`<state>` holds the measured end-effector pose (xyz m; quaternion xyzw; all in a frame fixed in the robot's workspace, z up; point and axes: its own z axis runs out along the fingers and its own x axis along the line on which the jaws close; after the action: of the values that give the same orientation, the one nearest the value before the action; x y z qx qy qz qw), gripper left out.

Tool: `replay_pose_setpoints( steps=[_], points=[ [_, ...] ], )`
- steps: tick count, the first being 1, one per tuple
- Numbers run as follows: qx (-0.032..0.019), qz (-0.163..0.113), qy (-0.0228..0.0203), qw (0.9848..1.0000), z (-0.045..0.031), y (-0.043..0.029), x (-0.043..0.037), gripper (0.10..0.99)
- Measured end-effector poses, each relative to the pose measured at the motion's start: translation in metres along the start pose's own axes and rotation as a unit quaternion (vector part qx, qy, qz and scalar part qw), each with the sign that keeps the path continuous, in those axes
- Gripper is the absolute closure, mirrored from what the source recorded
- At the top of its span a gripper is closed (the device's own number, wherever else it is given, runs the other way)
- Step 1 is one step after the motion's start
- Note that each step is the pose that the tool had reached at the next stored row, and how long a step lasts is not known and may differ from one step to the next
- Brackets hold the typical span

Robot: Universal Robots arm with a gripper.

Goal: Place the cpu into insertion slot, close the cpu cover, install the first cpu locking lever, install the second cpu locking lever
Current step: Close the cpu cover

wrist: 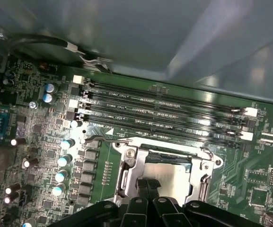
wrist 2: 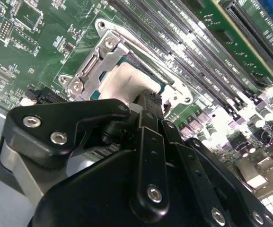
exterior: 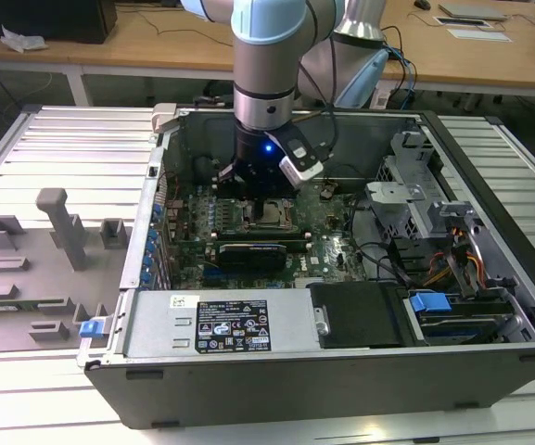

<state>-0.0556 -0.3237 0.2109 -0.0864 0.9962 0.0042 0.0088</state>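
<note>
The cpu [wrist: 174,176], a silver-grey square chip, lies in the insertion slot [exterior: 272,215] on the green motherboard; in the second wrist view the cpu [wrist 2: 126,81] glares white. The cpu cover [wrist: 127,171], a silver frame plate, lies flat around the chip, seen also as the cpu cover [wrist 2: 98,60]. A thin wire locking lever [wrist: 101,139] runs along the socket's edge by the memory slots. My gripper [wrist: 148,185] hangs directly over the chip with its black fingers together and nothing between them. Its tip [wrist 2: 148,101] sits at the chip's top. In the exterior view the gripper [exterior: 258,184] stands just above the socket.
Long memory slots [wrist: 164,106] lie beside the socket, and capacitors [wrist: 63,161] line another side. A black expansion card [exterior: 253,252] sits in front of the socket. Drive bays and cables [exterior: 434,301] fill the case's right. A grey fixture plate [exterior: 44,250] lies at the exterior view's left.
</note>
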Motion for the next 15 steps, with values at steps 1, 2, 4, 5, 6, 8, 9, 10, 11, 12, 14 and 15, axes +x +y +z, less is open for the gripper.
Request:
replay_pose_setpoints(
  steps=[1,2,4,5,6,8,9,10,11,12,14,15],
  points=[
    [0.0,0.0,0.0,1.0,-0.0001,-0.0033,0.0006,0.98],
    [0.0001,0.0,0.0001,1.0,-0.0001,-0.0056,0.001,0.98],
    [-0.0001,0.0,-0.0001,1.0,0.0007,-0.0072,0.0013,0.98],
    [0.0,0.0,0.0,1.0,0.0022,-0.0074,0.0014,0.98],
    [-0.0001,0.0,0.0001,1.0,0.0038,-0.0074,0.0014,0.98],
    [-0.0003,0.0,0.0002,1.0,0.0051,-0.0075,0.0016,0.98],
    [-0.0008,0.0,0.0001,1.0,0.0053,-0.0075,0.0016,0.98],
    [-0.0014,0.0,-0.0002,1.0,0.0055,-0.0074,0.0015,0.98],
    [-0.0018,0.0,-0.0003,1.0,0.0056,-0.0073,0.0014,0.98],
    [-0.0021,0.0,-0.0003,1.0,0.0056,-0.0074,0.0012,0.98],
    [-0.0023,0.0,-0.0004,1.0,0.0058,-0.0078,-0.0013,0.98],
    [-0.0023,0.0,-0.0004,1.0,0.006,-0.008,-0.0027,0.98]
  ],
)
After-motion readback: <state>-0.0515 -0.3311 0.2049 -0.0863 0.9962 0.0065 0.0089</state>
